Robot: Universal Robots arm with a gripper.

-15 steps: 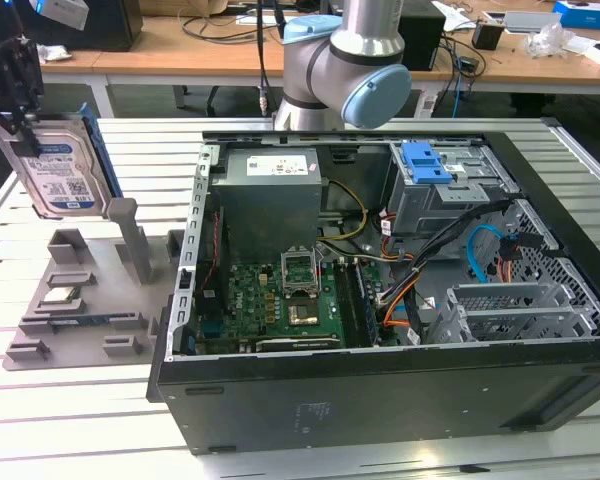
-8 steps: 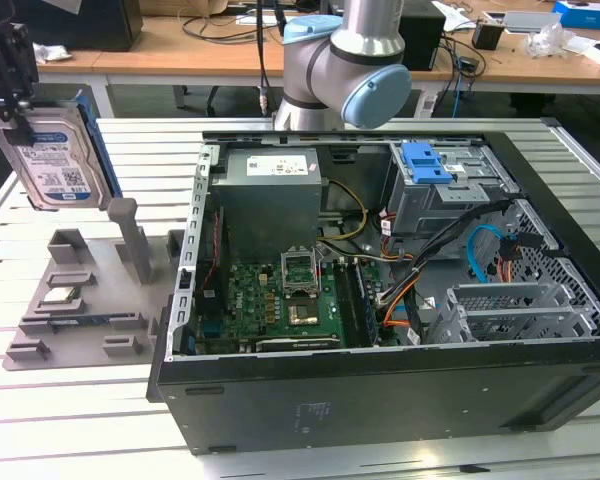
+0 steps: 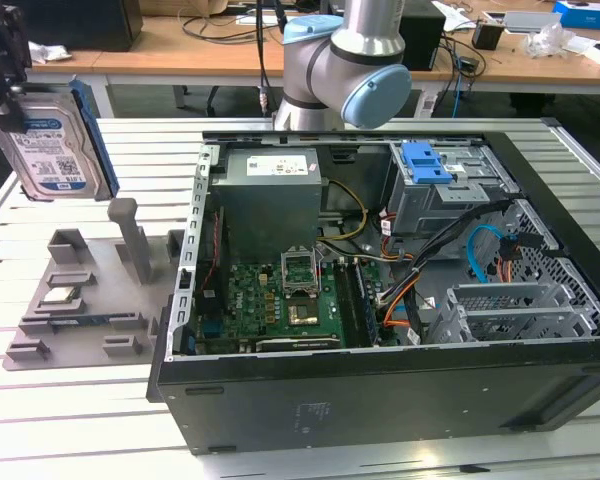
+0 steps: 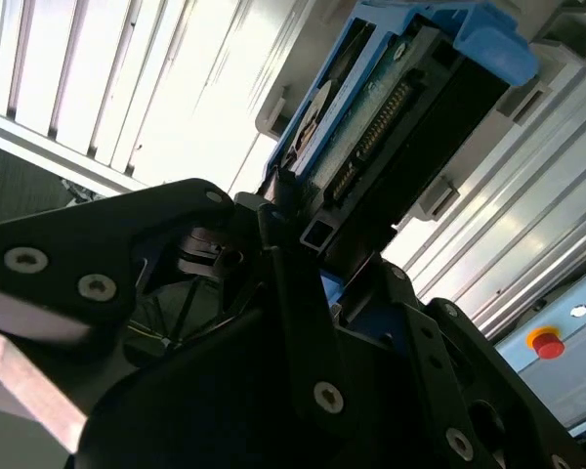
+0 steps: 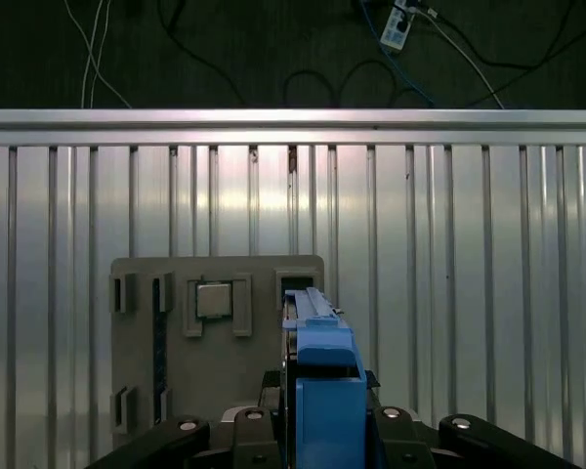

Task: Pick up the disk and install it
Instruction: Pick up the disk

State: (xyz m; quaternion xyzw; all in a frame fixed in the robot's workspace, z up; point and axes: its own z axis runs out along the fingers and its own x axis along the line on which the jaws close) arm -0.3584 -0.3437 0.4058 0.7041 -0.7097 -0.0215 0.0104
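1. Tool [image 3: 4, 88]: you find it high at the exterior view's left, clamped on the upper end of the disk [image 3: 50, 140]. In the first wrist view its black fingers [image 5: 410, 435] sit on either side of the disk's blue frame [image 5: 322, 391].
2. Disk: it hangs upright in the air with its labelled face toward the exterior camera. It is clear of the counter [image 3: 60, 420] and above the grey tray [image 3: 90, 300]. In the second wrist view you see its connector edge [image 4: 371, 117] reaching away from the tool.
3. Grey tray: it lies flat on the slatted counter, just beside the computer case [image 3: 380, 390] on the exterior view's left. A small square chip [image 3: 60, 297] rests in one of its pockets, and the first wrist view shows that chip [image 5: 213, 300] beside the disk's frame.
4. Computer case: it lies on its side with the panel off, so you see the circuit board [image 3: 280, 300] and cables. A blue latch [image 3: 427, 165] sits on the metal cage at the far corner.
5. Arm [image 3: 340, 60]: its lower joints stand behind the case.
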